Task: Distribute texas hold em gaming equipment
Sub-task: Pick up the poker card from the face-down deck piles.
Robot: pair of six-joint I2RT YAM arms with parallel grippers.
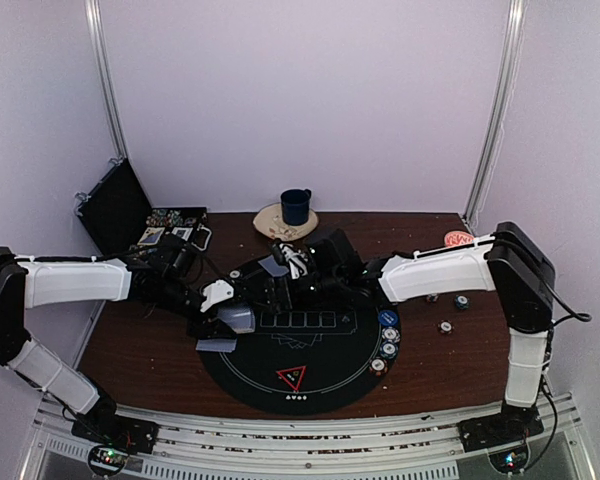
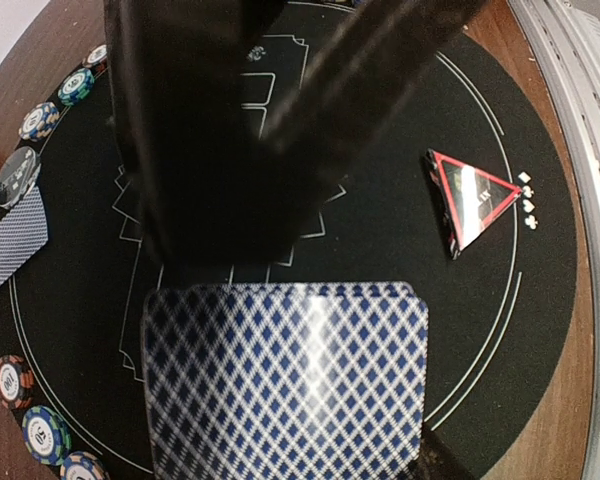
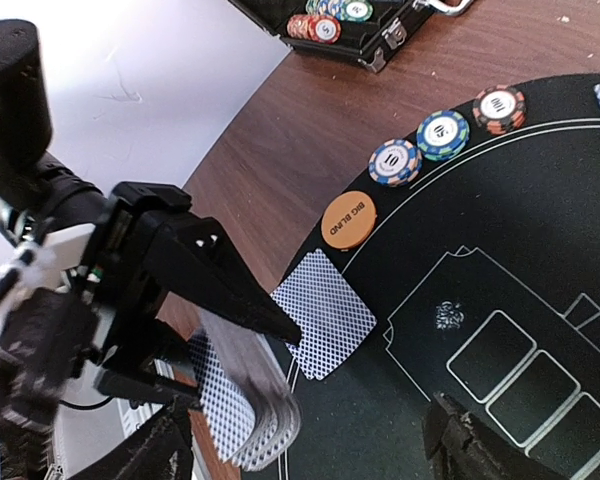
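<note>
Two arms meet over a round black mat (image 1: 340, 385). At far left, an open case (image 1: 120, 210) stands on the table's back corner. The left gripper (image 1: 232, 318) is clamped on a deck of cards (image 2: 285, 385) above the mat's left edge, where one card (image 3: 325, 315) lies face down beside an orange button (image 3: 348, 220) and three chips (image 3: 442, 133). A triangle marker (image 1: 291, 378) sits near the front rim. The right gripper (image 3: 310, 450) hangs over the mat, fingers wide apart, gripping nothing.
</note>
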